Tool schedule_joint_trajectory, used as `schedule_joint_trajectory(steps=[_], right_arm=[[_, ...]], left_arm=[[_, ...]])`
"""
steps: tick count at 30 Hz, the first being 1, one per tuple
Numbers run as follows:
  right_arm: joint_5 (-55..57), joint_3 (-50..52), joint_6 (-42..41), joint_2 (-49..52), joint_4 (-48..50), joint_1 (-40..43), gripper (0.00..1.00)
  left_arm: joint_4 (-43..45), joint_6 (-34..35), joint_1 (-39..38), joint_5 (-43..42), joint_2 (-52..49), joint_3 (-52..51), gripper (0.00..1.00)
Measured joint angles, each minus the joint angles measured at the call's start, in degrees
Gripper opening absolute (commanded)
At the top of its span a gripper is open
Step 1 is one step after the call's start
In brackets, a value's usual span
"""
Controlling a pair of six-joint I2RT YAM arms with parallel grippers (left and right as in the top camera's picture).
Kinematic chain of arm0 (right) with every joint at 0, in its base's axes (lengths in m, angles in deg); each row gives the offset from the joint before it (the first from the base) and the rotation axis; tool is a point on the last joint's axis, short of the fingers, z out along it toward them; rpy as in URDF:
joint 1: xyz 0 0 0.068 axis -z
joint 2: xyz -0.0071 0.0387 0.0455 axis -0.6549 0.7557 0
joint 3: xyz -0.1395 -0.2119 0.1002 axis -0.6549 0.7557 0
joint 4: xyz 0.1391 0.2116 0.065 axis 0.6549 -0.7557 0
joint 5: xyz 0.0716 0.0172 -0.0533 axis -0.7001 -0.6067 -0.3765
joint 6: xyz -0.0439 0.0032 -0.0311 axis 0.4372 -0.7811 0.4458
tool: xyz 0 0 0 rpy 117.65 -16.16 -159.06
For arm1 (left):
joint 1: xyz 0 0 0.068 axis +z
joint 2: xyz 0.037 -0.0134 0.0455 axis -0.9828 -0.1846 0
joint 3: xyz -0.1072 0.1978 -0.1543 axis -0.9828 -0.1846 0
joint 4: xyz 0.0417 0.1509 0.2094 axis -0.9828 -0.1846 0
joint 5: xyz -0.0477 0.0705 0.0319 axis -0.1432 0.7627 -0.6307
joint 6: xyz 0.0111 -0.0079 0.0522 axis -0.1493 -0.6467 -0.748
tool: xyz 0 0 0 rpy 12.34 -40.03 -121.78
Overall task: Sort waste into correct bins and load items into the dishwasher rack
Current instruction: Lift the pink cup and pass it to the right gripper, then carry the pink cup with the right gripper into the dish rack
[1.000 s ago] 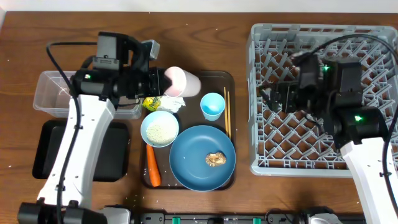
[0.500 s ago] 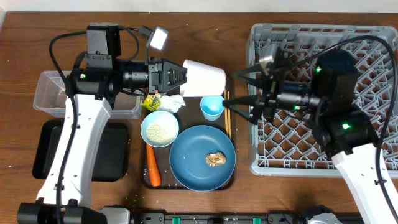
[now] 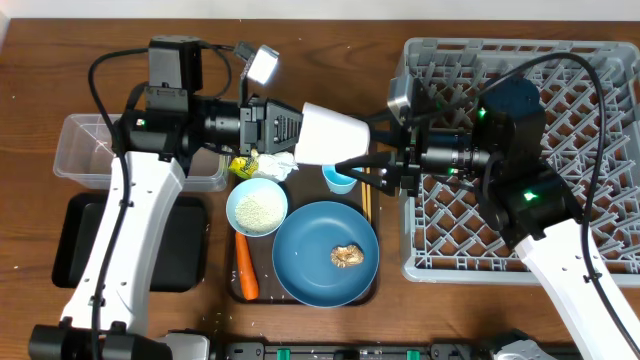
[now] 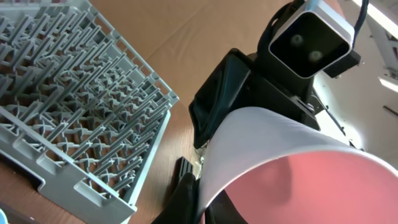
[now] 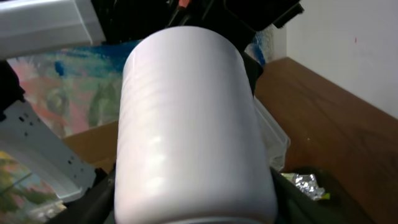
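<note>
While the left claw (image 3: 292,130) grasps the pinkish-white cup (image 3: 328,135), the right claw (image 3: 370,146) flanking it, grip uncertain, we find rack (image 3: 612,98) empty, carrot (image 3: 246,268) unbinned.

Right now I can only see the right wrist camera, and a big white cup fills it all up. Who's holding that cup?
Observer: The left gripper is. It holds the pinkish-white cup by its open end, and the cup lies sideways in the air.
Operator: Are my fingers on it?
Observer: The right gripper has one finger on each side of the cup's bottom end. I can't tell if they are squeezing it.
Operator: What's under the cup?
Observer: A small light-blue cup stands just below it on the dark brown serving tray.
</note>
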Motion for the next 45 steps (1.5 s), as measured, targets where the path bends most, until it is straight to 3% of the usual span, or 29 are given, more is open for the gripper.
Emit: schedule_joint_trajectory(steps=[1, 4, 7, 10, 17, 23, 26, 30, 36, 45], right_arm=[[0.0, 0.0, -0.1, 0.0, 0.0, 0.0, 0.45], [0.1, 0.0, -0.1, 0.0, 0.0, 0.0, 0.43], [0.4, 0.0, -0.1, -0.4, -0.5, 0.0, 0.42], [2.5, 0.0, 0.0, -1.7, -3.8, 0.6, 0.42], [23.1, -0.2, -1.7, -9.4, -23.2, 9.0, 0.45], [48.3, -0.2, -12.5, -12.3, -39.3, 22.2, 0.45], [54.5, -0.2, -16.8, -11.5, -43.0, 29.6, 0.45], [58.2, -0.2, -20.6, -9.2, -46.8, 38.2, 0.51], [58.9, -0.2, -22.9, -2.3, -47.9, 50.8, 0.49], [54.9, -0.2, -23.4, 6.7, -47.7, 55.9, 0.51]], left_arm=[[0.1, 0.0, 0.0, 0.0, 0.0, 0.0, 0.07], [0.6, -0.2, 0.0, 0.0, 0.0, 0.0, 0.35], [0.8, -0.3, 0.0, 0.7, 0.0, 0.0, 0.56], [0.9, 0.2, 0.4, 3.5, 0.0, 0.0, 0.66], [0.8, 3.3, 6.1, 11.7, 0.0, 0.0, 0.68], [0.4, 4.7, 10.6, 14.0, 0.0, 0.0, 0.68], [0.3, 4.7, 10.8, 14.2, 0.0, 0.0, 0.68], [-1.2, 4.7, 10.8, 14.4, 0.0, 0.0, 0.68], [-3.9, 4.8, 10.8, 16.6, 0.0, 0.0, 0.68], [-4.0, 4.7, 10.8, 18.4, 0.0, 0.0, 0.68]])
